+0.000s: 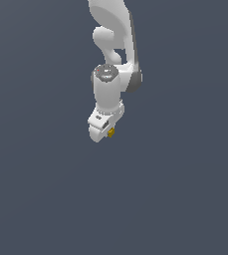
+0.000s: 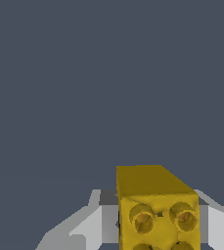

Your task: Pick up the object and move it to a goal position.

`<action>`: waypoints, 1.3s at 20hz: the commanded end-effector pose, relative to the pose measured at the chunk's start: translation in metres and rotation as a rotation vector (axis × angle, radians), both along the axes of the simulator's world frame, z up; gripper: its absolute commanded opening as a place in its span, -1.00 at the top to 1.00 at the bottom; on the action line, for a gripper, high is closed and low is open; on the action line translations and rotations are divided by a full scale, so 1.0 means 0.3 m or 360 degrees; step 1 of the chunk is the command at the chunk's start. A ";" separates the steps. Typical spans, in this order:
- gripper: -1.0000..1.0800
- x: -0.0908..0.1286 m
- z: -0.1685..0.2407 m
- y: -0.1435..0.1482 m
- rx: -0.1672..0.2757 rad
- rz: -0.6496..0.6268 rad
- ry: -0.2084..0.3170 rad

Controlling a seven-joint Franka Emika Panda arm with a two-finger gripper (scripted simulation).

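Note:
The object is a tiny yellow-gold blocky piece, just showing at the lower tip of my white gripper in the exterior view. In the wrist view the same object fills the near part of the picture as a yellow block with round studs on its near face. It sits between my two grey-white fingers, which press against its sides. The gripper is shut on it. Most of the block is hidden behind the hand in the exterior view.
The white arm comes down from the top of the exterior view. All around is a plain dark grey-blue ground with no other objects, edges or goal marker in view.

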State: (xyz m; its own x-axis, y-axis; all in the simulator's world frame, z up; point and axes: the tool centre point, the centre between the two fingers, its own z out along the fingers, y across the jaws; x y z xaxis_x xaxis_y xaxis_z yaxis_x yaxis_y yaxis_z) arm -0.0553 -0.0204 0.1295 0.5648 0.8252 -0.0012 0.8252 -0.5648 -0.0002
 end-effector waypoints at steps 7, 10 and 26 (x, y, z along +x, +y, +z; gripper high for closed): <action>1.00 -0.068 0.290 -0.200 0.0005 0.0001 -0.0003; 1.00 -0.088 0.386 -0.265 0.0006 0.0001 -0.0003; 1.00 -0.143 0.687 -0.482 0.0002 -0.0001 -0.0002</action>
State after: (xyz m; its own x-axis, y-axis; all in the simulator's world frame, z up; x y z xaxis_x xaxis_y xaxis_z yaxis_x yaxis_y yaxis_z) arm -0.0977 -0.1624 0.3319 0.5662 0.8243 0.0010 0.8243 -0.5662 0.0004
